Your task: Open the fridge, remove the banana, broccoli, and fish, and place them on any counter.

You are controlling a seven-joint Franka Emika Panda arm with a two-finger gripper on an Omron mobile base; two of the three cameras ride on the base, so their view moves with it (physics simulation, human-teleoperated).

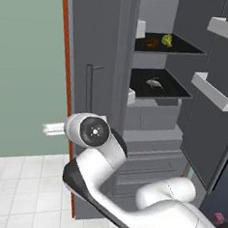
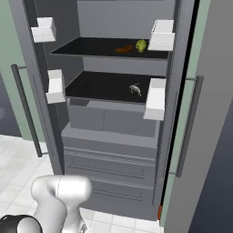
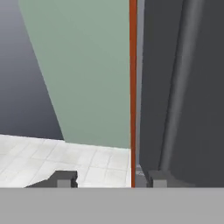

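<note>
The grey fridge (image 1: pixel 99 47) stands with both doors swung open. On its upper dark shelf lie the brown banana (image 1: pixel 152 43) (image 2: pixel 124 49) and, just right of it, the yellow-green broccoli (image 1: pixel 167 40) (image 2: pixel 141 45). The silver fish (image 1: pixel 153 82) (image 2: pixel 135 89) rests alone on the shelf below. My gripper (image 3: pixel 111 179) is low at the left door's outer edge, open, with the orange-red side edge (image 3: pixel 132 87) running between its fingertips (image 3: pixel 65 178) and nothing held. In the left base view the hand (image 1: pixel 53 128) pokes out left of that door. The counter is out of view.
The left door's bar handle (image 1: pixel 89 87) (image 2: pixel 26 109) is close above my wrist. White door bins (image 1: pixel 214 90) (image 2: pixel 155 98) jut from the open doors on both sides of the shelves. Grey drawers (image 2: pixel 109 164) sit under the shelves. A green wall (image 3: pixel 83 70) and white floor tiles (image 3: pixel 39 153) lie left of the fridge.
</note>
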